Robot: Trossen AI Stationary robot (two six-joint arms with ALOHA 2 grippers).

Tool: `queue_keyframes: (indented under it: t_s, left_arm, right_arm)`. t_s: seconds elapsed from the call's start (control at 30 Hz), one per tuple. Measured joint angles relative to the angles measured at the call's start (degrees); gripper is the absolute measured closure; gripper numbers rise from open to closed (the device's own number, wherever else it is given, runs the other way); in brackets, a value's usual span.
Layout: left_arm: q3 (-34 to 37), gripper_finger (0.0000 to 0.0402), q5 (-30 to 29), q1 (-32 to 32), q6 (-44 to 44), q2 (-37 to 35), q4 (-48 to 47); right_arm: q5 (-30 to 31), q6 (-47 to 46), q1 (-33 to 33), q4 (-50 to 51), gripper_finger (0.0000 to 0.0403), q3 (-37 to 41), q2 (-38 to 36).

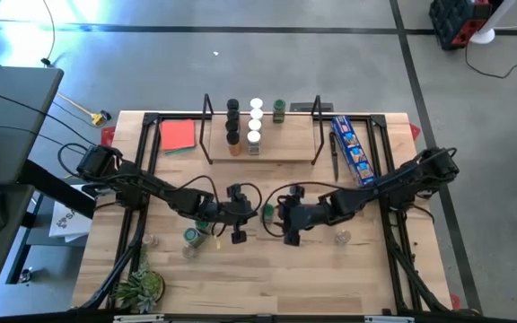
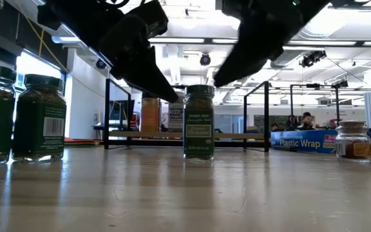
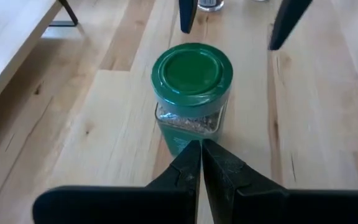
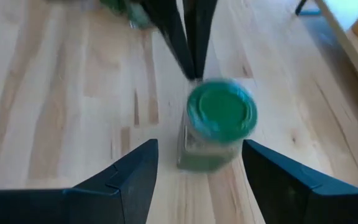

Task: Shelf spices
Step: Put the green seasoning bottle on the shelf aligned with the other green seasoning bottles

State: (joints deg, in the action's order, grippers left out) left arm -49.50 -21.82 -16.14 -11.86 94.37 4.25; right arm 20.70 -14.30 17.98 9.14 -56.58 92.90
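A small glass spice jar with a round green lid (image 3: 192,70) stands upright mid-table, between the left gripper (image 3: 201,149), pinched tight and empty, and the half-open right gripper (image 4: 199,155).

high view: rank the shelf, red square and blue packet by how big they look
1. shelf, clearly the largest
2. blue packet, longer but narrower than the square
3. red square
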Motion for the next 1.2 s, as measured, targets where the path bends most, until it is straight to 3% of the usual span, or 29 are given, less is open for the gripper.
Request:
queue_keyframes:
  t_s: [0.2, 0.47, 0.63, 0.77, 1.0, 1.2]
  left_arm:
    - [0.01, 0.0387, -0.29, 0.0, -0.04, 0.0, 0.02]
    - [0.0, 0.0387, -0.29, 0.0, -0.05, 0.0, 0.39]
    - [0.0, 0.0387, -0.29, 0.0, -0.11, 0.0, 0.32]
    - [0.02, 0.0387, -0.29, 0.0, -0.57, 0.0, 0.19]
    - [0.0, 0.0387, -0.39, -0.01, -0.57, 0.0, 0.14]
    - [0.0, 0.0387, -2.31, -1.45, -0.51, -0.79, -0.63]
  right_arm:
    - [-0.07, 1.33, -0.99, -5.19, 0.017, 0.0, 0.0]
    - [-0.75, 2.82, -2.67, -8.57, 0.0104, 0.0, 3.04]
    - [-0.42, 2.05, -3.39, -12.17, 0.0093, 0.0, 5.68]
    - [0.82, 0.2, -3.5, -11.41, 0.0117, 0.02, 6.16]
    - [-0.42, -0.22, -4.33, -11.41, 0.0212, 0.02, 6.19]
    - [-1.66, -0.19, -5.23, -10.96, 0.0214, -0.13, 6.73]
